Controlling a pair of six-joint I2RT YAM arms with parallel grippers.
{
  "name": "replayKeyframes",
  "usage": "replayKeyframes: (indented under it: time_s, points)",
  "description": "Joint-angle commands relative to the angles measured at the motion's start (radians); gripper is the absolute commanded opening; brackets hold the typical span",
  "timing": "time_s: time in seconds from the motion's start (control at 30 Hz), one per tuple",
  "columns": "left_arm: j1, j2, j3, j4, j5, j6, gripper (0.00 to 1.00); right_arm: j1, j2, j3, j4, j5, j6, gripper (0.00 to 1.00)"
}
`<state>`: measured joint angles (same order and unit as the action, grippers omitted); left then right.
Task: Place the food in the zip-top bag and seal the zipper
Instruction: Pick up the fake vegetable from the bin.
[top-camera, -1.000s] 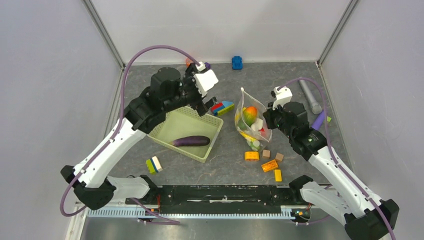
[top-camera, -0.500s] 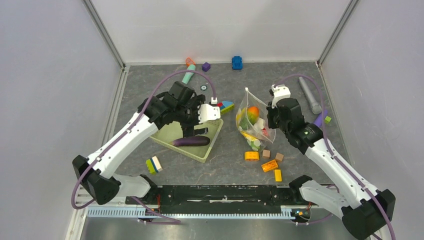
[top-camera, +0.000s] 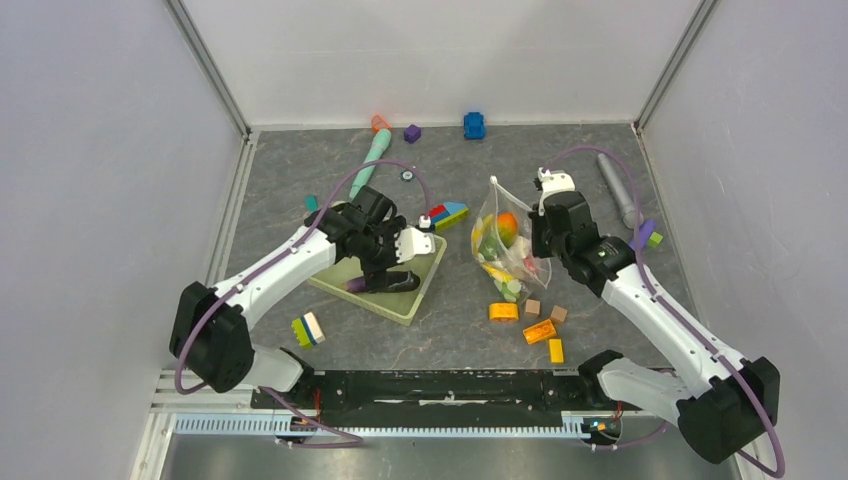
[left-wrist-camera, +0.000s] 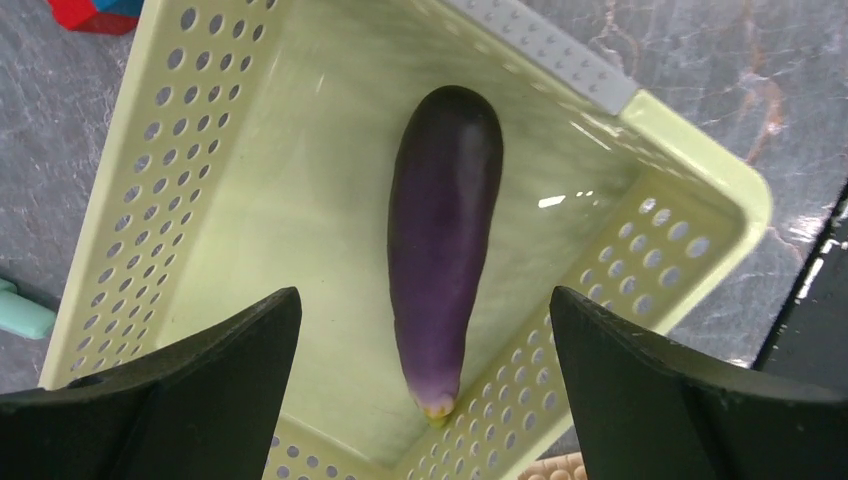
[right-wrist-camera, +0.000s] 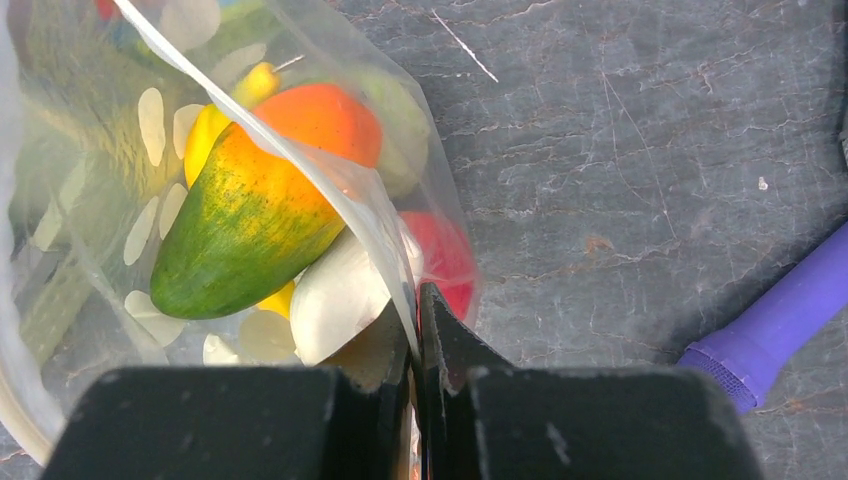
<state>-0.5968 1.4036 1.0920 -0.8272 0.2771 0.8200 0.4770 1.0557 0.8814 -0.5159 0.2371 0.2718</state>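
Observation:
A dark purple eggplant (left-wrist-camera: 443, 250) lies in the pale green basket (left-wrist-camera: 150, 180), also seen from above (top-camera: 395, 281). My left gripper (left-wrist-camera: 425, 345) is open, just above the basket, with a finger on each side of the eggplant's stem end, not touching it. The clear dotted zip-top bag (top-camera: 503, 250) stands open to the right, holding an orange-green mango (right-wrist-camera: 255, 205), red tomato (right-wrist-camera: 440, 255) and white and yellow pieces. My right gripper (right-wrist-camera: 415, 320) is shut on the bag's upper edge (right-wrist-camera: 330, 175) and holds it up. The zipper strip (top-camera: 494, 190) runs along that raised edge.
Orange, yellow and tan blocks (top-camera: 540, 330) lie in front of the bag. Red, blue and green blocks (top-camera: 448, 214) sit behind the basket (top-camera: 415, 305). A teal stick (top-camera: 374, 152), a blue toy (top-camera: 474, 125), a grey cylinder (top-camera: 620, 190) and a purple marker (right-wrist-camera: 780, 320) lie around the back and right.
My left arm has swung down from high over the basket's back edge to just above the basket, open over the eggplant. My right gripper has kept hold of the bag, shifting slightly.

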Motion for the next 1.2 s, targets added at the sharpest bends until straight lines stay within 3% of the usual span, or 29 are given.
replayKeyframes:
  time_s: [0.0, 0.1, 0.23, 0.5, 0.9, 1.0, 1.17]
  points:
    - [0.041, 0.011, -0.049, 0.18, 0.036, -0.008, 0.99, 0.001, 0.02, 0.056, -0.004, 0.002, 0.023, 0.09]
    - [0.049, 0.054, -0.062, 0.214, 0.016, -0.016, 0.97, 0.002, 0.031, 0.066, -0.009, 0.002, 0.022, 0.09]
    - [0.052, 0.114, -0.046, 0.214, 0.015, -0.009, 0.85, 0.001, 0.04, 0.072, -0.01, 0.001, 0.024, 0.09]
    - [0.052, 0.168, -0.042, 0.156, 0.056, 0.07, 0.85, 0.002, 0.05, 0.08, -0.022, 0.013, 0.023, 0.09]
    - [0.051, 0.24, -0.047, 0.178, 0.068, 0.059, 0.83, 0.002, 0.089, 0.108, -0.03, 0.026, 0.015, 0.09]
    - [0.052, 0.258, -0.043, 0.2, 0.059, 0.046, 0.76, 0.002, 0.099, 0.111, -0.03, 0.026, 0.014, 0.09]
    - [0.052, 0.263, -0.021, 0.203, 0.068, 0.022, 0.43, 0.001, 0.106, 0.119, -0.03, 0.025, 0.012, 0.09]
